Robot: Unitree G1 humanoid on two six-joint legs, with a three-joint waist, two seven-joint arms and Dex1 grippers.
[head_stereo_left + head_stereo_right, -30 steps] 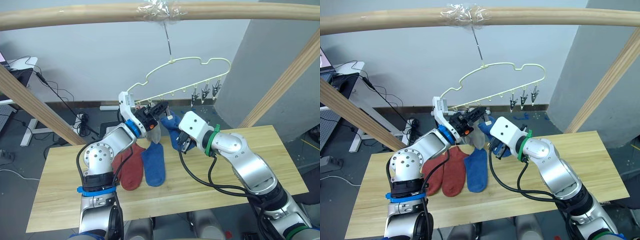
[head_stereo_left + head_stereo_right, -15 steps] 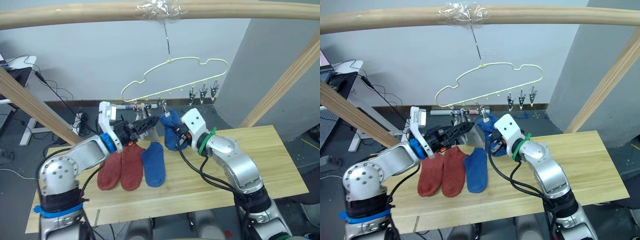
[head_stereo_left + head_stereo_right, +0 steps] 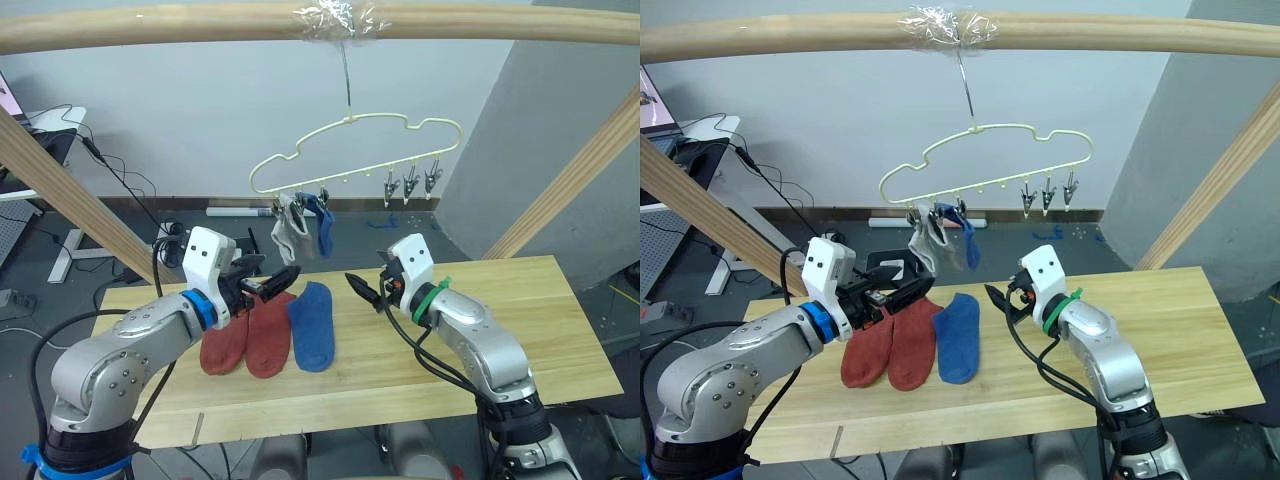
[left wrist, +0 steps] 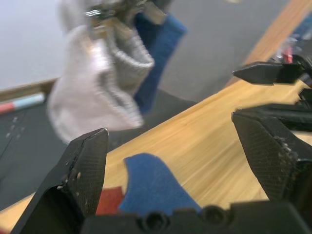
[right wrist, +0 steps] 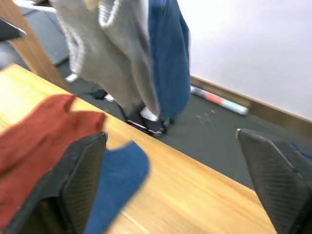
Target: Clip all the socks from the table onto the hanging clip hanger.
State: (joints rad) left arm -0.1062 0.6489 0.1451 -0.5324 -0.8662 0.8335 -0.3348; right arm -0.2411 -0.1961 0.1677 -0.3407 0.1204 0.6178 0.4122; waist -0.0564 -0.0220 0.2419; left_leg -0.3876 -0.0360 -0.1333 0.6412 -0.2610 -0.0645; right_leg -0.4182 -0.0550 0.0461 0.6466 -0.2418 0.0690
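We saw the hanger hanging by its hook from the beam above the surface, its long axis running roughly left to right and rising slightly toward the right. Two grey socks and one blue sock hung from the clips at the hanger's left end, long axes near vertical, toes pointing down, bunched together and touching. Three clips at the hanger's right end held nothing.

Below the hanger's left end, three socks lay flat on the surface side by side: two red socks and, on their right, a second blue sock. Their long axes ran from the near edge of the surface toward the far edge, cuffs toward the hanger and toes toward the near edge. The inner red sock touched the blue one.

The left end effector hung just over the cuffs of the red socks, below and left of the hanging socks, its fingers spread wide with nothing between them. The right end effector hovered over the surface to the right of the flat blue sock, below the middle of the hanger, also wide open and empty. Both end effectors pointed toward each other, well apart.
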